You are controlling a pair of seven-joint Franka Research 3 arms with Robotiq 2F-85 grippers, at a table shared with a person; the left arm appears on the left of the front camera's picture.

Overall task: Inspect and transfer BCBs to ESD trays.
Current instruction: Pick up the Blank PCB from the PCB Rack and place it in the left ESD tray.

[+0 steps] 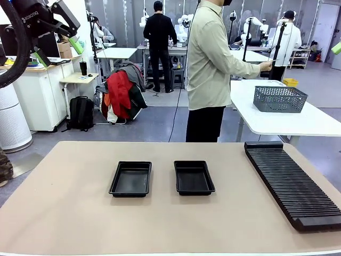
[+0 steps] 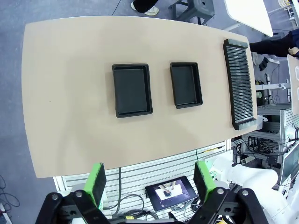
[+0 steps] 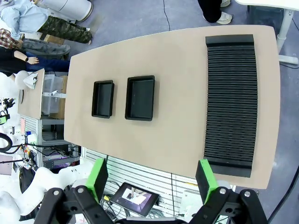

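A: Black plastic first: where is the left tray [image 1: 130, 180]?
B: Flat on the tan counter [image 1: 64, 213], a little left of the middle, its long side running away from the robot. The right tray [image 1: 194, 177] lies near it, the same way round, with a strip of bare counter between them. Each one's dark floor shows whole.
A: And the left pincer [image 2: 150, 181]?
B: High over the counter's near edge, looking down on both. Its jaws stand wide apart and grip nothing. One green pad [image 2: 97, 181] shows at each side of the wrist view.
A: The right pincer [image 3: 152, 178]?
B: Much alike: high up, jaws spread wide, gripping nothing. In its wrist view the rack [image 3: 231, 100] lies nearest.
A: What rack?
B: Long, black and ribbed with slots. It runs along the counter's right side from the far edge toward the near one, well apart from the right tray.
A: Anyone at the far side?
B: A person [image 1: 210, 64] in a pale shirt and dark trousers stands just beyond the far edge. They are turned toward a white counter [image 1: 314, 124] on the right, with one hand [image 1: 265, 65] held out over it. Whether that hand holds something I cannot tell. A grey mesh basket [image 1: 279, 98] stands on that white counter.
A: Anything lower down?
B: A tablet [image 2: 170, 192] with a lit screen, below the tan counter's near edge.
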